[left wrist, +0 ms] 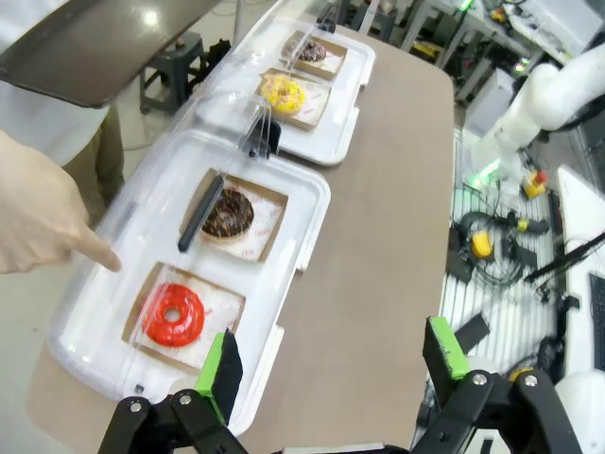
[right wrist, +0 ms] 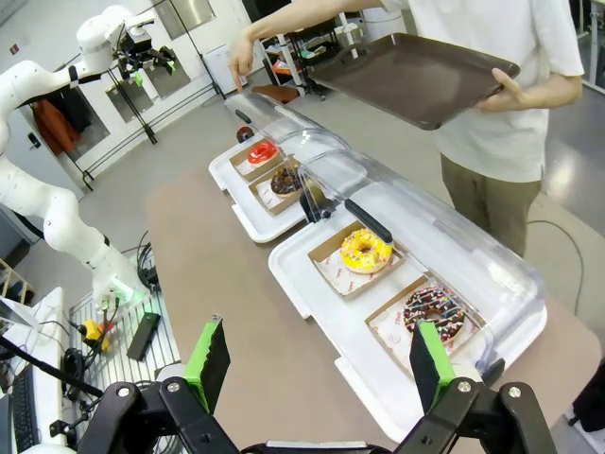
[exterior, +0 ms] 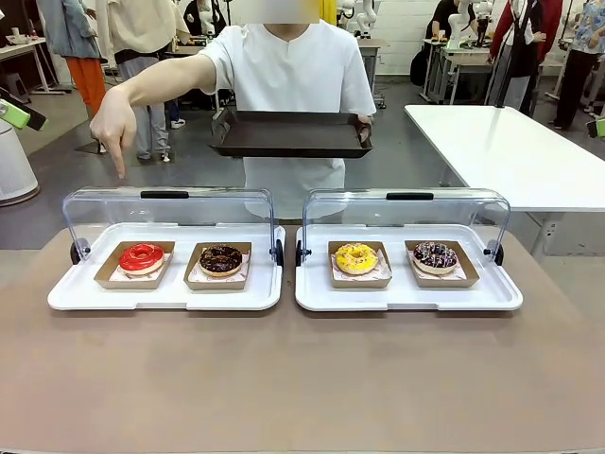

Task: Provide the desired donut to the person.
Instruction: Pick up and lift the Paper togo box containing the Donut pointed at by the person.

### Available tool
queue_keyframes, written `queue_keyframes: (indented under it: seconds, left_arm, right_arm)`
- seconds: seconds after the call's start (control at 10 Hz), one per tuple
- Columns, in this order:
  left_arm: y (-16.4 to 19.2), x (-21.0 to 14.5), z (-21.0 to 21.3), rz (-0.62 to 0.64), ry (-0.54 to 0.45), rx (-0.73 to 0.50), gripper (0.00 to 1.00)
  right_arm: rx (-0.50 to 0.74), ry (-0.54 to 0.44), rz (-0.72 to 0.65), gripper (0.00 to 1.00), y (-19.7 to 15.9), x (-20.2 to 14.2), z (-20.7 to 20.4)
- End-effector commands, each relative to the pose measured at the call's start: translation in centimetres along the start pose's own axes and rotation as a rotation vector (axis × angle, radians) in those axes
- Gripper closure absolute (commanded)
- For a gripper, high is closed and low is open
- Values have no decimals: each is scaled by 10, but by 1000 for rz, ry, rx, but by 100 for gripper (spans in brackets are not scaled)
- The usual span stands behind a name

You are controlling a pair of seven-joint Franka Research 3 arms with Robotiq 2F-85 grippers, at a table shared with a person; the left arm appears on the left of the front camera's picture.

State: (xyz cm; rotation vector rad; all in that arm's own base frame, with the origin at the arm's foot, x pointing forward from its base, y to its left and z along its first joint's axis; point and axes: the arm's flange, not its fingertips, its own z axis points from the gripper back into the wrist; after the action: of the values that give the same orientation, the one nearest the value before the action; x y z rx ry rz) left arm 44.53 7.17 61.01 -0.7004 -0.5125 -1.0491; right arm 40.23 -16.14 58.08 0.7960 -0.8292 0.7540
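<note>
My left gripper (left wrist: 333,364) gapes empty | red donut (left wrist: 174,314) just ahead-left, person's hand (left wrist: 38,218) pointing at it | likely soft, glaze smears: pinch cardboard tray (left wrist: 134,322) rim

I count four donuts (exterior: 141,256) in seemingly four cardboard holders (exterior: 106,275). There are two white trays (exterior: 161,299), two clear lids (exterior: 170,214), one dark tray (exterior: 288,133).

Tan table top (exterior: 302,388), flat and level. Directly on it: two white rectangular trays, side by side along the far half. Left tray (exterior: 165,301) and right tray (exterior: 406,303) just apart, long edges parallel to near table edge. Clear domed cover raised on each.
</note>
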Motion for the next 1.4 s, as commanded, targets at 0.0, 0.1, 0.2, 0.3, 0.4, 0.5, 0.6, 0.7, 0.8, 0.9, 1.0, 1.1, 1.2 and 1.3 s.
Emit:
queue_keyframes:
  seconds: [0.0, 0.1, 0.2, 0.3, 0.4, 0.5, 0.6, 0.7, 0.8, 0.9, 1.0, 1.1, 1.2, 1.3]
  left_arm:
    - [-32, -9, -32, -177, 335, 113, 0]
    - [-39, -12, -57, -246, 512, 122, 0]
    - [-40, -14, -81, -352, 693, 131, 0]
    - [-40, -17, -104, -417, 816, 99, 0]
    - [-40, -29, -129, -441, 855, 61, 0]
    - [-31, -35, -151, -449, 847, 43, 0]
    - [-13, -35, -169, -455, 857, 25, 0]
    - [1, -40, -187, -464, 869, 0, 0]
    - [11, -51, -209, -454, 837, 1, 0]
    - [20, -59, -221, -450, 812, 10, 0]
    - [30, -60, -223, -451, 799, 16, 0]
    - [39, -62, -222, -445, 799, 33, 0]
    - [39, -65, -221, -428, 773, 42, 0]
    - [34, -64, -230, -423, 834, 28, 0]
  right_arm:
    - [2, 0, 0, 0, 0, 0, 0]
    - [2, 0, 0, 0, 0, 0, 0]
    - [2, 0, 0, 0, 0, 0, 0]
    - [2, 0, 0, 0, 0, 0, 0]
    - [2, 0, 0, 0, 0, 0, 0]
    - [2, 0, 0, 0, 0, 0, 0]
    - [2, 0, 0, 0, 0, 0, 0]
    - [2, 0, 0, 0, 0, 0, 0]
    - [2, 0, 0, 0, 0, 0, 0]
    - [2, 0, 0, 0, 0, 0, 0]
    - [2, 0, 0, 0, 0, 0, 0]
    - [2, 0, 0, 0, 0, 0, 0]
    - [2, 0, 0, 0, 0, 0, 0]
    - [2, 0, 0, 0, 0, 0, 0]
